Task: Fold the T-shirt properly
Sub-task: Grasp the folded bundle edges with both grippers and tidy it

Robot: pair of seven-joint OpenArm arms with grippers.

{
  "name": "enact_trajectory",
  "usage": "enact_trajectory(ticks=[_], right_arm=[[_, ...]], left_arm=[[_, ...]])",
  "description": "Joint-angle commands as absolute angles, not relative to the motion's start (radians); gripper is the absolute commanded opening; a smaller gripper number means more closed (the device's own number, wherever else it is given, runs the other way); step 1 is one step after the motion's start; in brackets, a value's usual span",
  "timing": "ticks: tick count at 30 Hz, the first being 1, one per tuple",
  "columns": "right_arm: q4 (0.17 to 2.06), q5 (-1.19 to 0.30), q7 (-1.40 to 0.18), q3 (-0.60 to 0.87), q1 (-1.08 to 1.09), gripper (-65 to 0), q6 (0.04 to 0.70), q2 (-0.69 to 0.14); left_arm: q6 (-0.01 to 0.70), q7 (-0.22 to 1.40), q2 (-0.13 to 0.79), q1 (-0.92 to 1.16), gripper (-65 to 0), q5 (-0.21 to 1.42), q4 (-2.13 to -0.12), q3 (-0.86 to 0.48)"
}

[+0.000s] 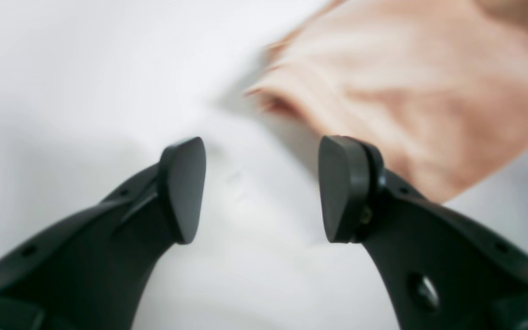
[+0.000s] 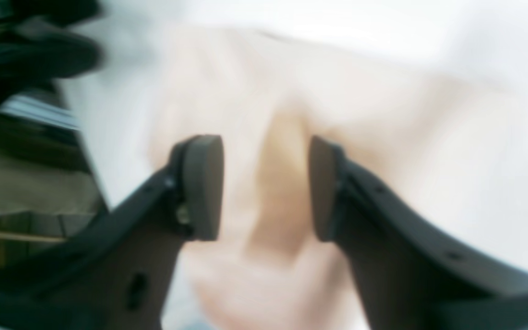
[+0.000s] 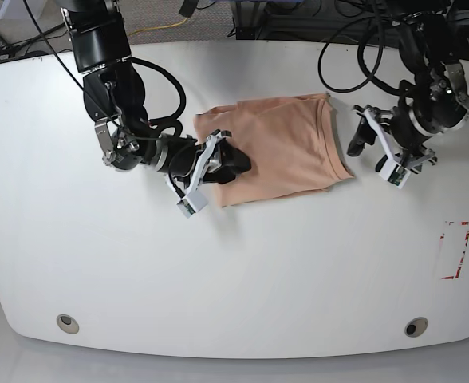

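Note:
The peach T-shirt (image 3: 282, 148) lies folded into a rough rectangle in the middle of the white table (image 3: 234, 271). My right gripper (image 3: 233, 162) hovers over the shirt's left edge, open. In the right wrist view the right gripper (image 2: 264, 188) has its fingers spread above the blurred T-shirt (image 2: 291, 114), with a raised crease of cloth showing between them. My left gripper (image 3: 356, 144) is open just off the shirt's right edge. In the left wrist view the left gripper (image 1: 262, 188) is over bare table, and the T-shirt (image 1: 406, 91) lies to the upper right, apart from the fingers.
A red tape mark (image 3: 456, 249) sits near the table's right edge. Two round holes (image 3: 68, 323) (image 3: 414, 327) lie along the front edge. Cables and equipment run behind the table's far edge.

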State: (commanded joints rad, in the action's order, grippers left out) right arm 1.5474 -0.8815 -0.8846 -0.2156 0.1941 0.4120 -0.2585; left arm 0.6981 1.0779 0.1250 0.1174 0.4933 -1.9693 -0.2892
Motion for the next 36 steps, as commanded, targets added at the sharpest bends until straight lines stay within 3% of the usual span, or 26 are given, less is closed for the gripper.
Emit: enact_trajectory(ticks=[3,8,13,17,24,30,36], right_arm=[[1.472,-0.88,-0.883,-0.211,0.26,-53.9,0.414,-0.248],[1.353,-0.88,-0.812,-0.223,0.343,-54.5,0.414,-0.242],[1.237,-0.857,-0.73,-0.34,0.409,-54.9,0.407,-0.234],[1.228,-0.708,-0.631,-0.378,0.403,-54.9,0.406,-0.219],[1.213,-0.466,-0.593,-0.346,0.361,-54.9,0.418,-0.189],[1.214,-0.423,-0.593,-0.266,0.314,-54.9,0.53,-0.217],[1.282,-0.397,-0.596,-0.209,0.228,-54.9,0.579,-0.251]], left_arm=[[0.698,1.078,0.119,0.107,-29.2,0.493,-1.969,-0.199],[0.698,1.078,0.114,0.119,-29.2,0.492,-1.969,-0.065],[0.697,1.078,0.114,0.174,-29.2,0.492,-1.968,-0.051],[0.691,1.078,0.12,0.226,-29.2,0.492,-1.968,-0.054],[0.691,1.078,0.173,0.251,-29.2,0.492,-1.949,-0.054],[0.694,1.076,0.2,0.143,-29.2,0.417,-1.793,-0.015],[0.697,0.987,0.209,0.019,-29.2,0.295,-1.616,0.064]])
